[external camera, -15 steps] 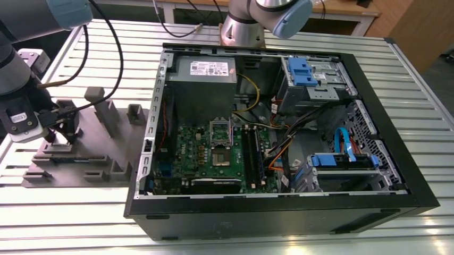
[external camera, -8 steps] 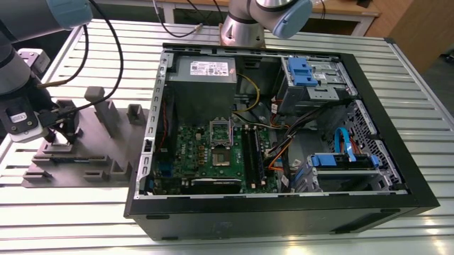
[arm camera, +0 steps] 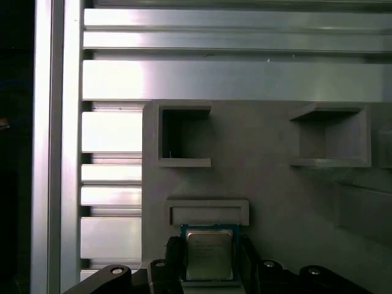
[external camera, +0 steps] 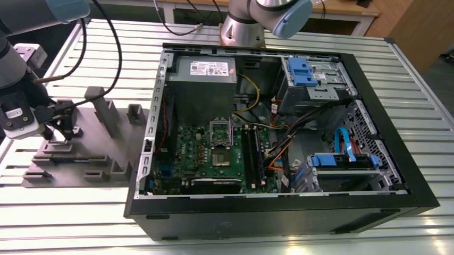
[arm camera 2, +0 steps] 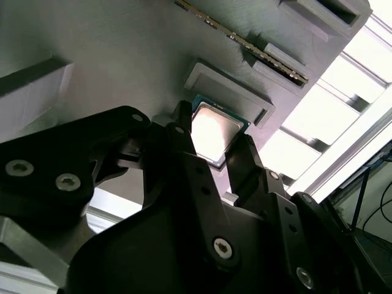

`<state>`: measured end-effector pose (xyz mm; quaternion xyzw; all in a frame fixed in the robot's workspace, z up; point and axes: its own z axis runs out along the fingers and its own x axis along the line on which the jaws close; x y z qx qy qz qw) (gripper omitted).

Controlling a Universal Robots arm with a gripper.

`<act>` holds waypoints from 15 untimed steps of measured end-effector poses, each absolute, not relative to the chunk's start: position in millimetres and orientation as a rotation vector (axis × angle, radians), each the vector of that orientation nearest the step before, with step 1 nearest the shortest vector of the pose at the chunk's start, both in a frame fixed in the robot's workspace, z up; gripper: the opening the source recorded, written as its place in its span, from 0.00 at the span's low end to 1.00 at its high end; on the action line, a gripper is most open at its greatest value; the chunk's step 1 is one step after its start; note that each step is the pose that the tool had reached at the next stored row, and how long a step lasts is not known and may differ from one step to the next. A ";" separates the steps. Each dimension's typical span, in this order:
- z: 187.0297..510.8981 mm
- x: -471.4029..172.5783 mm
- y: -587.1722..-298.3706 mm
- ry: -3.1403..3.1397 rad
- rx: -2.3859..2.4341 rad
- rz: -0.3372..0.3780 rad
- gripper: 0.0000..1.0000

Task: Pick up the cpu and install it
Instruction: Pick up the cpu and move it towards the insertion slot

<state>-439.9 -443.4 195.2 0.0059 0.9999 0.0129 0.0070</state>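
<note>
The cpu (arm camera: pixel 210 252), a small square chip with a pale metal top and a green rim, lies low over the grey fixture plate (arm camera: pixel 275 202), just beside a raised rectangular stop. My gripper (arm camera: pixel 210 269) has a black finger against each of the chip's two opposite edges and is shut on it. The second wrist view shows the cpu (arm camera 2: pixel 215 130) held between the same fingers (arm camera 2: pixel 184 144). In the exterior view my gripper (external camera: pixel 55 134) hangs over the fixture plate (external camera: pixel 106 156) at that view's left, well apart from the motherboard socket (external camera: pixel 221 155) inside the open computer case (external camera: pixel 397 175).
Upright grey posts (external camera: pixel 95 103) and blocks stand on the fixture plate around my gripper. A memory stick (arm camera 2: pixel 245 43) lies in a slot of the plate. A second robot arm's base (external camera: pixel 245 24) stands behind the case. The table is ribbed aluminium (external camera: pixel 85 223).
</note>
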 end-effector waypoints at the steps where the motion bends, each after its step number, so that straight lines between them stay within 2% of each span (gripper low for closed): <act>1: 195.2 -439.9 -443.4 3.127 0.018 0.040 0.47; 15: 197.4 -440.0 -443.4 3.128 0.018 0.040 0.47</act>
